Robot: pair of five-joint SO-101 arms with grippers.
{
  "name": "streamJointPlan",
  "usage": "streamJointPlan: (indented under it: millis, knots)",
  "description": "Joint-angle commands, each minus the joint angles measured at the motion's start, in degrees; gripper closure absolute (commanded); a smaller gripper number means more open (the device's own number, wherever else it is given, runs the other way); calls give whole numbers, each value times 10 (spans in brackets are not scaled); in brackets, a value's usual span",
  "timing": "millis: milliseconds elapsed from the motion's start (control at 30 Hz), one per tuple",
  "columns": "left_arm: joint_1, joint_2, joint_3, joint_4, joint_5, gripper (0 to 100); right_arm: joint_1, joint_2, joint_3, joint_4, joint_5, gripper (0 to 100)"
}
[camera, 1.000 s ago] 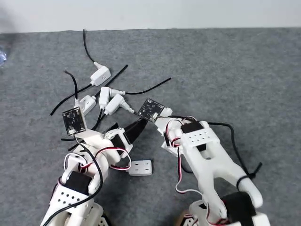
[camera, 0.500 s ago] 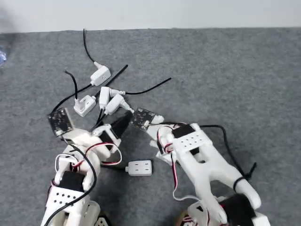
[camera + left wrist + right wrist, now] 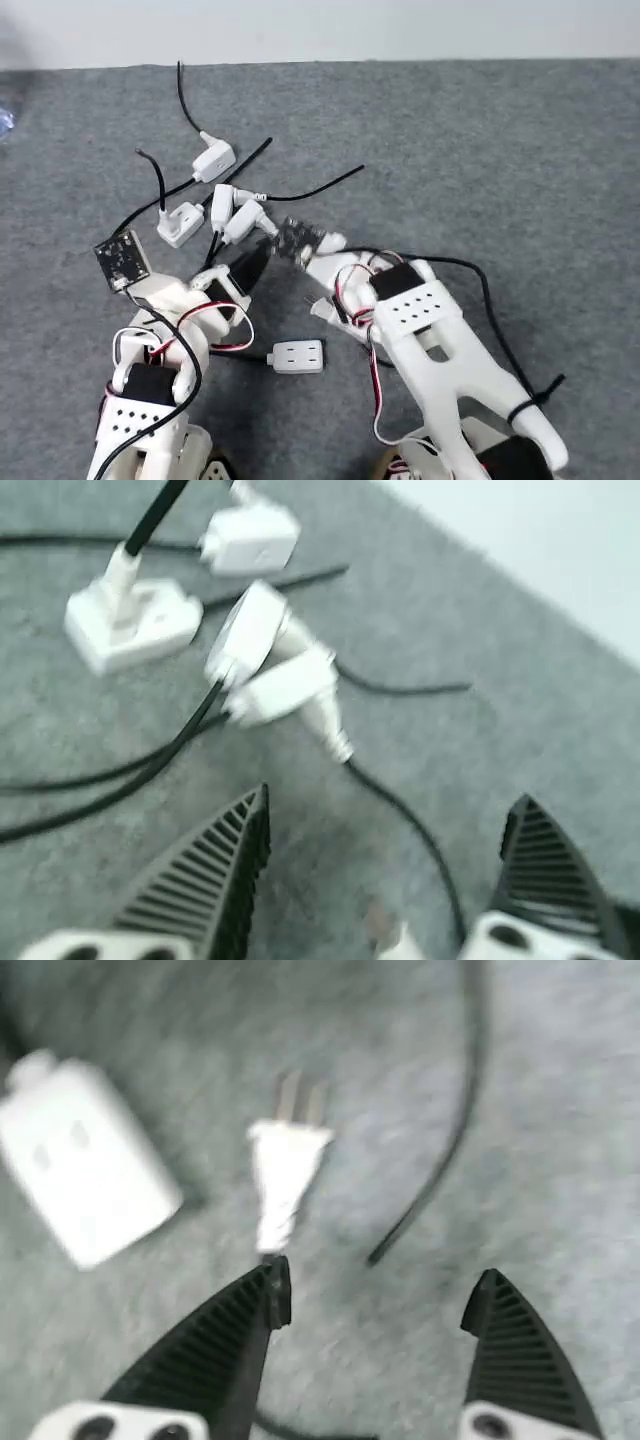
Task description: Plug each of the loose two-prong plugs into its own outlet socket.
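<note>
We have grey table [image 3: 520,150] under both arms. Left gripper [image 3: 392,798] is spread wide and empty, near two touching white plugs [image 3: 270,670] and an outlet socket [image 3: 130,625]. Right gripper [image 3: 385,1268] is spread too, empty, near a second socket [image 3: 85,1185] with a loose two-prong plug [image 3: 285,1165] just beside it.

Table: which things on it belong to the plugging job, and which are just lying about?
Job:
- two-prong plug
- outlet socket near the arms
- cluster of corded white plugs and sockets

Lying about:
- bluish object at the high view's left edge
</note>
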Motion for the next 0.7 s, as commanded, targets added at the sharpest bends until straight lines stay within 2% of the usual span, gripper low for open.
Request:
streamJointPlan:
  millis: [0,133,267,467,667]
  knots:
    - [-37,-6,-22,54,5,647,6,-18,-39,-52,-50,780]
    - [-123,-6,-22,54,-5,647,2,22,-53,-75,-59,797]
    - [-166,-6,-11,68,-74,647,2,124,-90,-75,-60,797]
    - [-169,-6,0,111,-159,647,-9,218,-141,-57,-62,797]
    - [-168,-6,3,109,-166,647,-22,225,-142,-48,-64,797]
